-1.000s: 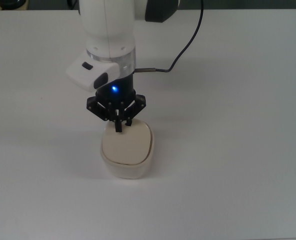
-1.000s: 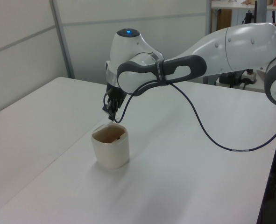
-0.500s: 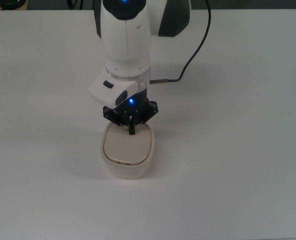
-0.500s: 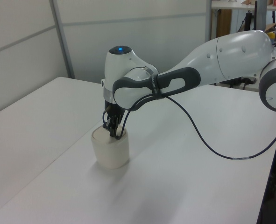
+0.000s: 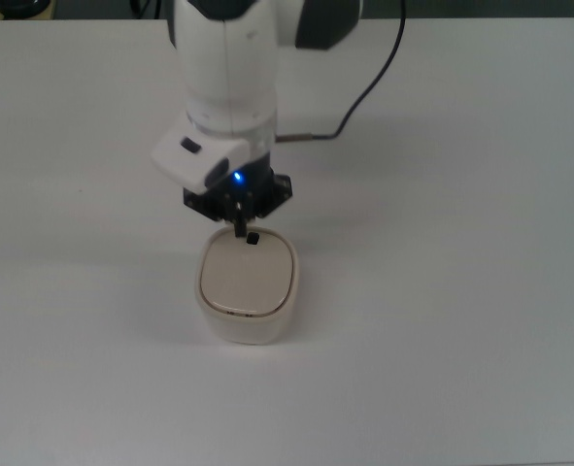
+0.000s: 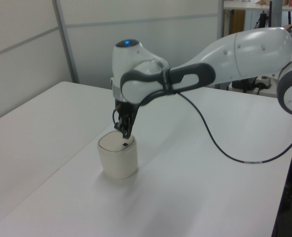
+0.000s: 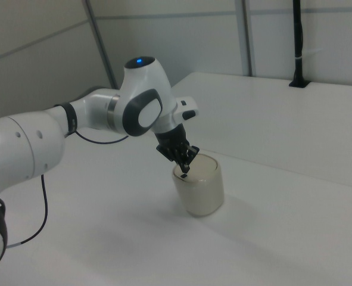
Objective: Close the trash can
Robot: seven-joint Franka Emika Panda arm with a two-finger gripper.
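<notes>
The cream-beige trash can (image 5: pixel 248 291) stands on the white table with its lid (image 5: pixel 247 275) lying flat on the rim. A tiny dark knob (image 5: pixel 253 238) shows near the lid's far edge in the top view. My gripper (image 5: pixel 240 227) hangs just above and behind that knob, fingers pressed together, holding nothing. In the left view the gripper (image 6: pixel 125 133) hovers over the far rim of the trash can (image 6: pixel 117 159). The right view has the gripper (image 7: pixel 185 167) just above the lid of the trash can (image 7: pixel 199 186).
A black cable (image 5: pixel 364 92) runs from the wrist across the white table (image 5: pixel 461 291). A black post (image 7: pixel 296 42) stands at the table's far side in the right view. Wall panels close off the back in the left view.
The lid, open a second ago, now lies flat. The gripper pressed down on it, then lifted slightly off and drew back from the knob.
</notes>
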